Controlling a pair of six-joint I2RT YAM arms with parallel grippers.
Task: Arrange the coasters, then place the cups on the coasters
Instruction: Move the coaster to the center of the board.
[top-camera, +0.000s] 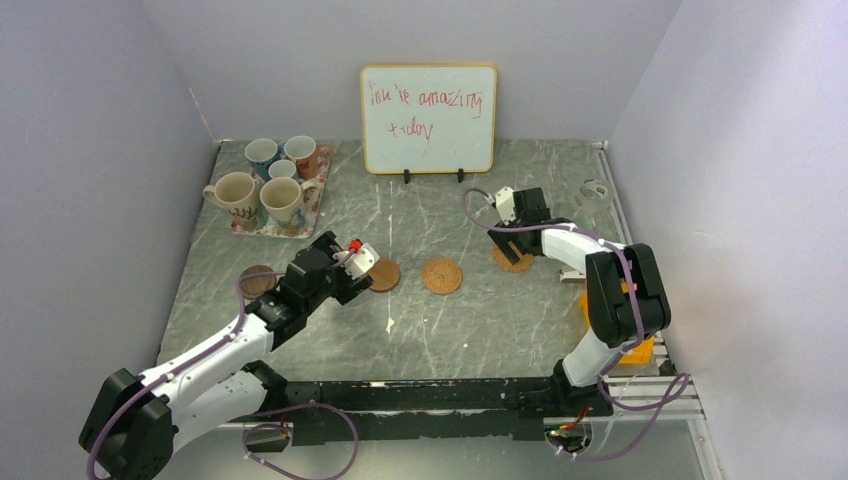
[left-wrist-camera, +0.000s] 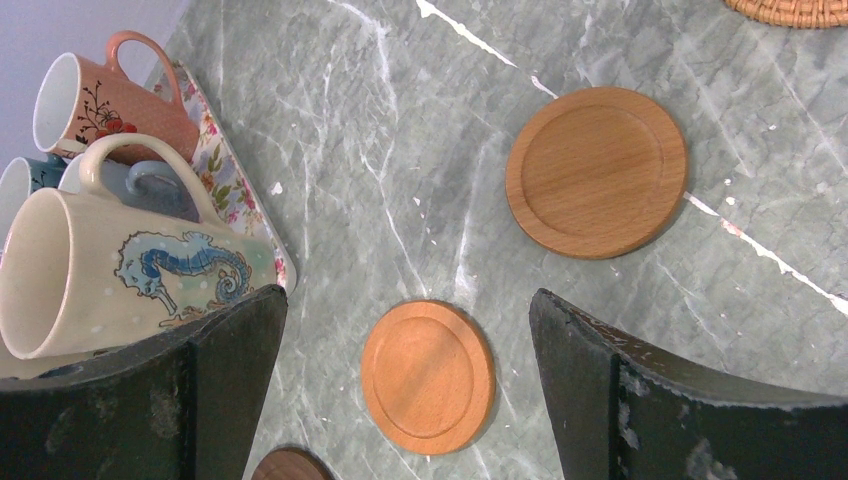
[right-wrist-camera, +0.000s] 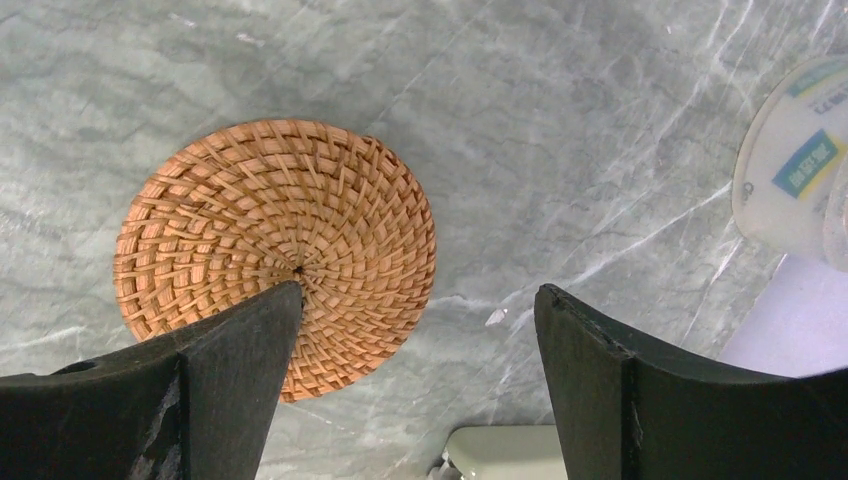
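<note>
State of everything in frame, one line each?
Coasters: flat on table, bare.
Cups: upright on tray, none on coasters.
Left gripper: open, empty, above wooden coaster.
Right gripper: open, empty, above woven coaster.
Whiteboard: upright, written on.

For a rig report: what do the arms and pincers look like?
The left arm and right arm have white shells, black joints and purple cables. The left pincer and right pincer have dark, scuffed, wedge-shaped fingers; a red spot marks the left one.
</note>
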